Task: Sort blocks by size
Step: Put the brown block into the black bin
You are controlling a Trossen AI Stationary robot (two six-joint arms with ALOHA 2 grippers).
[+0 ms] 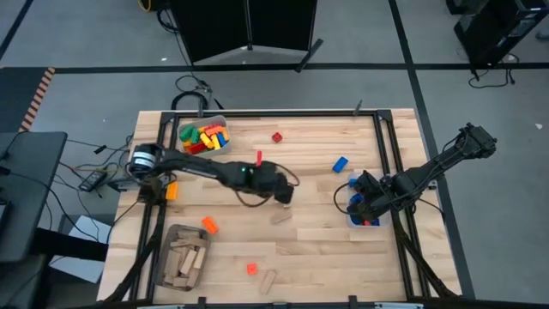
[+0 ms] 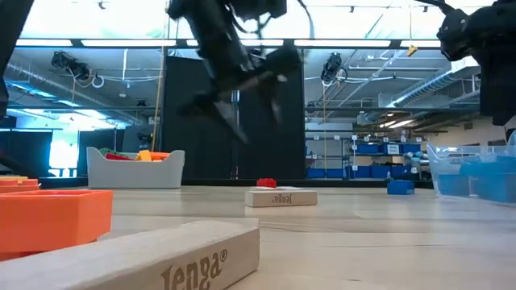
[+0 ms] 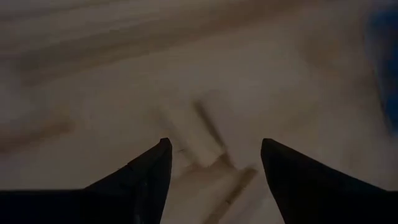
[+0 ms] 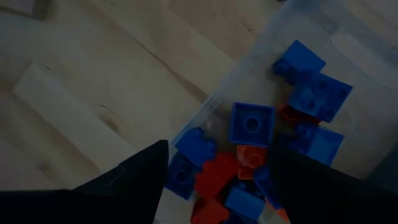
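Observation:
My left gripper hangs open above the middle of the table, over a tan wooden block that lies flat on the boards. In the left wrist view this wooden block shows blurred, ahead of the open fingers. In the low view the left gripper is well above the block. My right gripper stands open over a clear bin at the right, holding nothing. Blue and red bricks lie in that bin.
A grey bin of coloured bricks stands far left, and a bin of wooden pieces near left. Loose on the table lie red bricks, a blue brick, orange bricks and another wooden piece.

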